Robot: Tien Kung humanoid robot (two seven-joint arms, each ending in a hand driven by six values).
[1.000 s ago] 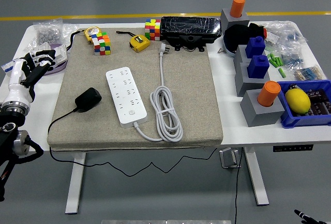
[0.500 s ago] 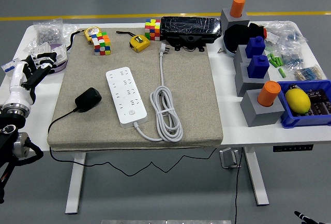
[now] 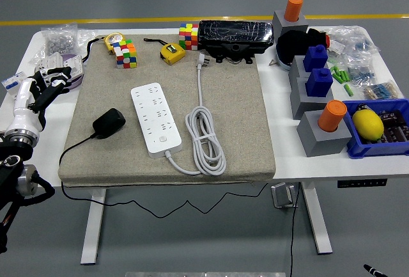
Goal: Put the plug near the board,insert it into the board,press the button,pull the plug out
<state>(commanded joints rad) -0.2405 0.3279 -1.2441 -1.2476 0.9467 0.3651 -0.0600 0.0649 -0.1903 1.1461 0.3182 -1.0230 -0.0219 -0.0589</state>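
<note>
Step in hand, judged: reach for plug; nothing grasped yet.
- Plug point(image 3: 109, 123): black, on grey mat point(image 3: 243, 110), well left of power strip point(image 3: 155, 118), cord trailing off mat's front-left edge.
- Approach from above; pinch body sides, keep cord free.
- Set down just beside strip, prongs toward sockets.
- Left robot hand point(image 3: 48, 83): over counter point(image 3: 284, 155) left edge, beyond mat, forearm angled up-inward; fingers apart, empty.
- Right robot hand: only a fingertip visible, at bottom right corner of view.

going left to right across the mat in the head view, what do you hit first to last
black plug → white power strip → coiled white cable
</note>
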